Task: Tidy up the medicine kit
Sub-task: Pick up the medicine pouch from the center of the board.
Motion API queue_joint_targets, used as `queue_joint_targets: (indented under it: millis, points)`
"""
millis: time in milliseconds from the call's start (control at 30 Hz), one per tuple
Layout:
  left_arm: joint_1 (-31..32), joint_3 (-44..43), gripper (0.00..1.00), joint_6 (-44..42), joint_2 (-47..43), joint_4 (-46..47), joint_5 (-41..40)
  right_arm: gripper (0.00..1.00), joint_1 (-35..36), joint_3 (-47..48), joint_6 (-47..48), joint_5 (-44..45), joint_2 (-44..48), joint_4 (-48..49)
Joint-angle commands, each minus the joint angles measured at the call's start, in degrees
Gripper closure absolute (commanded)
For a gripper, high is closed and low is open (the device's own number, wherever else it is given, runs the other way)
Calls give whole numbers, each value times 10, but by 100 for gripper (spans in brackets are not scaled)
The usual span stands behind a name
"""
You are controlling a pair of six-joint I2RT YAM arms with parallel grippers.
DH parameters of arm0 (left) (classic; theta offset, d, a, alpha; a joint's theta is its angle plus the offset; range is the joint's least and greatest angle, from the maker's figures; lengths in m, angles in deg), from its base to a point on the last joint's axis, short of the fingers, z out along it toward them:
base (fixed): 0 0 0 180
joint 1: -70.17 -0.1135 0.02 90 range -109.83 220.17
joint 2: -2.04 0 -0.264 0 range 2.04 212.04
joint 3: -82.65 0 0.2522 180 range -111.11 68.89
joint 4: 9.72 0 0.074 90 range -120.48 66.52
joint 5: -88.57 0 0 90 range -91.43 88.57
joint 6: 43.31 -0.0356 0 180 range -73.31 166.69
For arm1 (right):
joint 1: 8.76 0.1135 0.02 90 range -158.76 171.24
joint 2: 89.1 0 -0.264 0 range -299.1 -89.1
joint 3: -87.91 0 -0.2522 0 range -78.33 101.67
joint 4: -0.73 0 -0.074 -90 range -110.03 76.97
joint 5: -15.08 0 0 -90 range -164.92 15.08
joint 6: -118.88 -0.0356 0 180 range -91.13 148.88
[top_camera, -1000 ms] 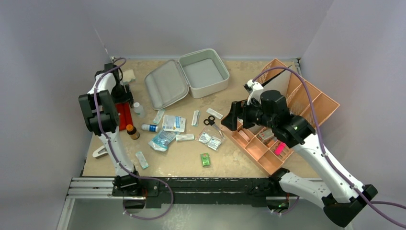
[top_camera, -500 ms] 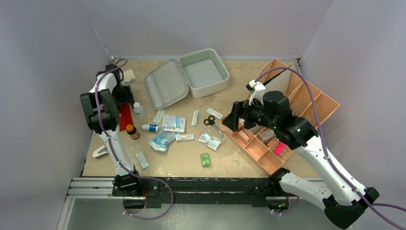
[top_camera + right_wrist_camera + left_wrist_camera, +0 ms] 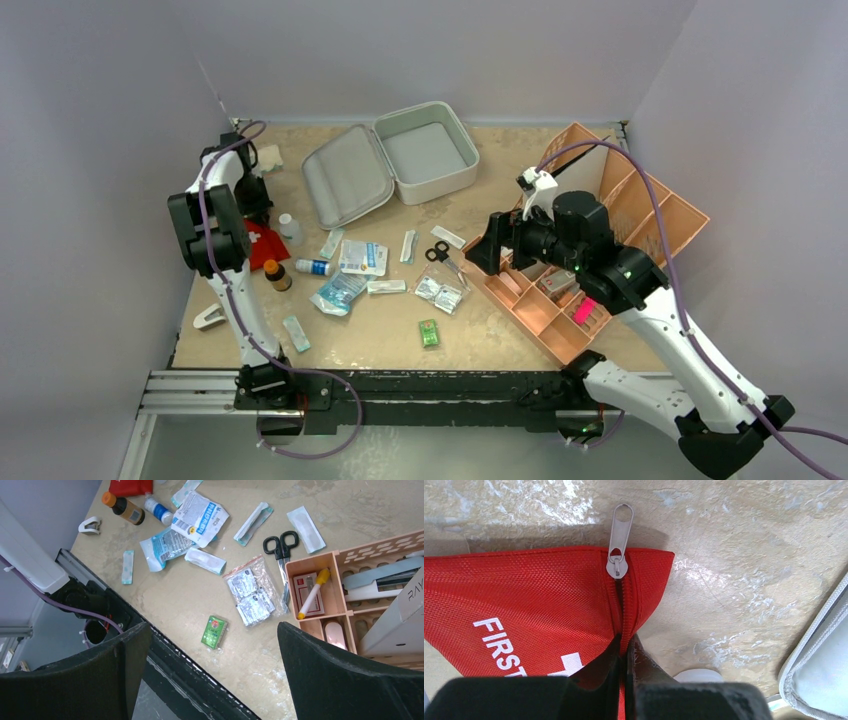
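Red woven first-aid pouch [image 3: 524, 595] sits pinched at its zipper by the tightly closed left gripper [image 3: 624, 652]; the right gripper [image 3: 212, 647] gapes wide. At twelve o'clock, the pale grey rounded-square clamshell medicine kit [image 3: 425, 150] lies hinged open, grey inside.

Left arm, elbow raised, at the bench's far left; its hand [image 3: 624, 642] points down, fingers pinched tight on a red pouch [image 3: 524, 590]. Right arm reaches inward, wrist seemingly level; its hand [image 3: 212, 630] gapes wide.

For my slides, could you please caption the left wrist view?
Left hand shut on red pouch below its zipper pull.
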Motion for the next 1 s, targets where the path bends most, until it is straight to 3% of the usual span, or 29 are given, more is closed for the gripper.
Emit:
queue_joint_targets:
  millis: [0,367,667,767,967]
  points:
    - [-3,-35,100,9,13,-11,8,2,2,23,4,-2,7,5]
    - [-3,-138,100,50,-76,-76,-31,3,2,26,-24,-8,6,8]
    - [-2,-210,100,42,-158,-116,-7,4,2,52,-33,38,14,-13]
    - [-2,-228,100,34,-182,-133,37,4,2,60,-34,55,12,-20]
    - [-3,-176,100,64,-257,-103,232,5,2,65,-41,47,1,-20]
